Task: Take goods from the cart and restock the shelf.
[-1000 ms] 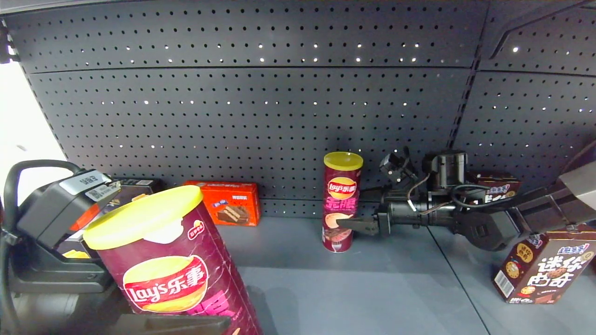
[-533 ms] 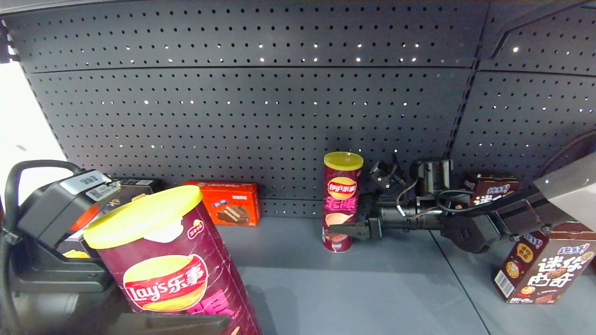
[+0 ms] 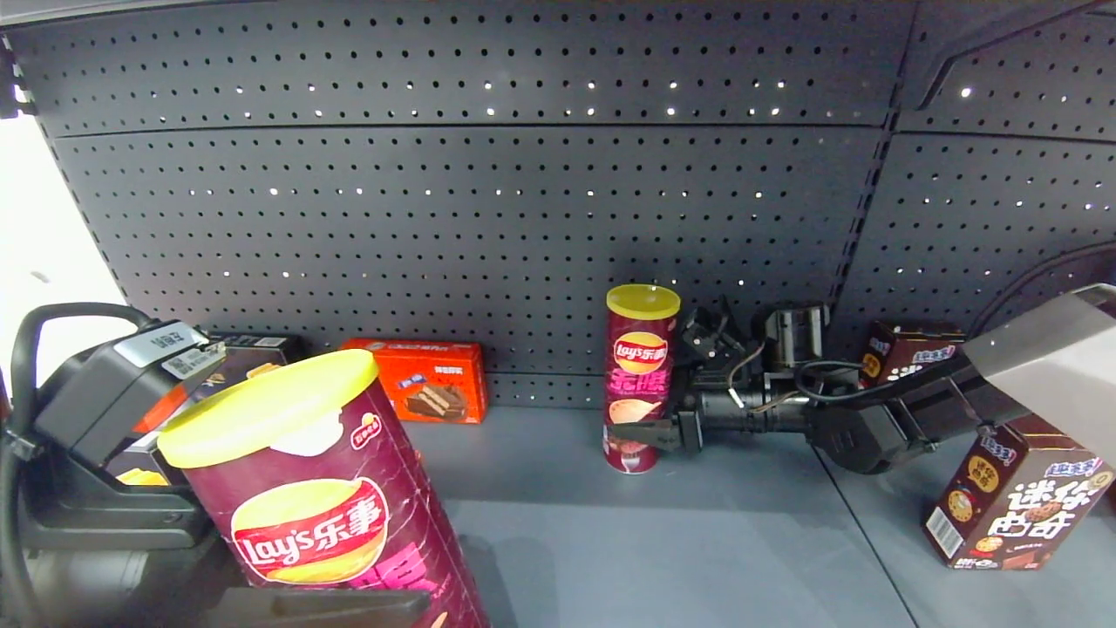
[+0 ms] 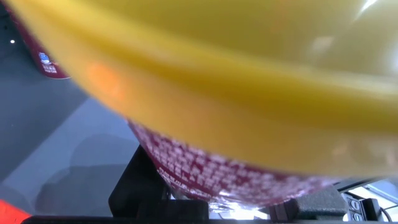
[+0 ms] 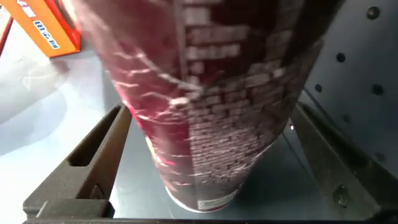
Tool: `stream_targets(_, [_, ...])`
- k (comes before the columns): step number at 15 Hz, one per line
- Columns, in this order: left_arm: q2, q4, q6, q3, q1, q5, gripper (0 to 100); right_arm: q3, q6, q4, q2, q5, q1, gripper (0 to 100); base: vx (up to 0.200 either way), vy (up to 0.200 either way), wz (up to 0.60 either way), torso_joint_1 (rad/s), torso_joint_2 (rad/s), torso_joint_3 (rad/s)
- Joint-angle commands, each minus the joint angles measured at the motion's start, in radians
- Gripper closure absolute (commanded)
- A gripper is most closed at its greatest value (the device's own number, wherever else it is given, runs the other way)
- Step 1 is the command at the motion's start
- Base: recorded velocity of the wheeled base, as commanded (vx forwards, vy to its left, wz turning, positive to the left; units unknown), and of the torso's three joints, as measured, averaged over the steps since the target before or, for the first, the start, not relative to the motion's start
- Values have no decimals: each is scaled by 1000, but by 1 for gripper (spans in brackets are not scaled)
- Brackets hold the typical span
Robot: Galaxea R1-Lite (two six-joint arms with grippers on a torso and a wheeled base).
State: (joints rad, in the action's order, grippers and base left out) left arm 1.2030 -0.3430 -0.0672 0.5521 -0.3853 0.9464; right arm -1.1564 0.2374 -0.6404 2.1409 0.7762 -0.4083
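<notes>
**Two cans at the shelf: one standing, one in hand**

The standing can [image 3: 643,379] is upright on the shelf [image 3: 697,541], close to the pegboard [image 3: 436,218]. The right gripper [image 3: 635,433] comes in from the right at the can's lower half. Its fingers [image 5: 87,168] lie spread along either side of the tube, and I see no squeeze on it. The left gripper [image 4: 230,202] is clenched on the held can [image 3: 314,488], which is tilted, lid uppermost, at the front left.

Step in hand, as I judge it: handling the standing can low on its body. A tall tube caught low tips readily, so both fingers should meet or leave it together. Any pull-back should run straight along the arm's line so that neither finger drags the base. The held can needs righting before it is set down. The bare shelf between the orange box [image 3: 418,379] and the standing can looks the natural place for it.

Surroundings: a dark box [image 3: 253,349] sits at the back left. The rear brown box [image 3: 911,349] is behind the right arm. The front brown box [image 3: 1016,501] is just beside that arm's elbow and is the likeliest thing to be knocked. The right arm lies across the shelf to the right of the standing can and closes off that side.
</notes>
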Motion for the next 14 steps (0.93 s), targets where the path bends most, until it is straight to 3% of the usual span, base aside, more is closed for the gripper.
stream_targets(1, [1,-1,0,0,0,0,100,0,0,-8,11,15,0,0,0,0,0,0,0,0])
stream_targets(3, [0,-1,-2,0,0,0,100,1,0,-21,14,37,6,0,0,0,0,0,0,0])
stream_targets(4, [0,-1,0,0,0,0,100,1,0,-22,21,34,5,100,0,0,0,0,0,0])
stream_targets(14, [-5,-1,0,-18,0,0,100,67,-3,-21,-52,23,-4,100,0,0,0,0,0,0])
